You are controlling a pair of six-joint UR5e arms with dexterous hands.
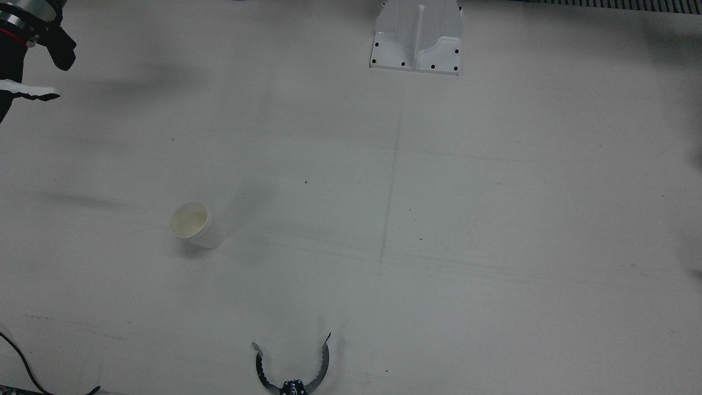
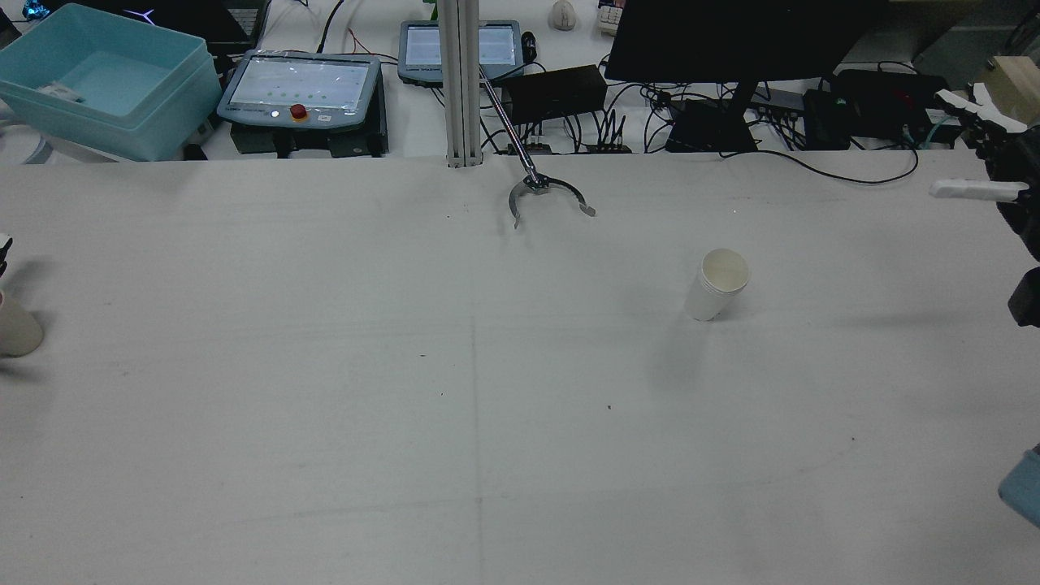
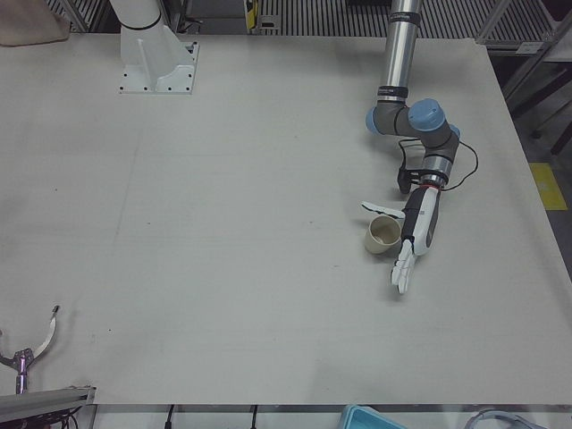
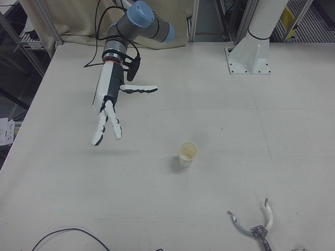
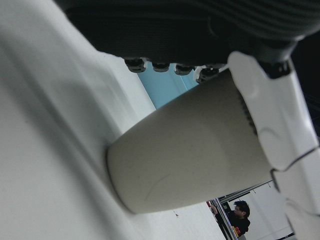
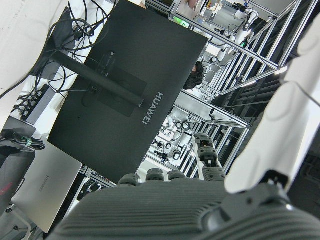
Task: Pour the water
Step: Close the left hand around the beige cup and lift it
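A white paper cup (image 1: pixel 192 224) stands upright on the table before my right arm; it also shows in the rear view (image 2: pixel 718 285) and the right-front view (image 4: pixel 188 154). My right hand (image 4: pixel 107 112) hovers open with fingers spread, to the side of that cup and well apart from it. A second, beige cup (image 3: pixel 384 235) stands upright at the far side of the table (image 3: pixel 250 223). My left hand (image 3: pixel 416 231) is open right beside it, palm toward the cup, fingers straight. The left hand view shows this cup (image 5: pixel 190 150) close to the palm.
A metal claw-shaped tool (image 1: pixel 293 367) lies at the operators' edge near the middle. An arm pedestal (image 1: pixel 417 38) is bolted to the table. A teal bin (image 2: pixel 106 81), control panels and a black monitor (image 2: pixel 731 41) stand beyond the table. A black cable (image 4: pixel 68 234) lies at the edge.
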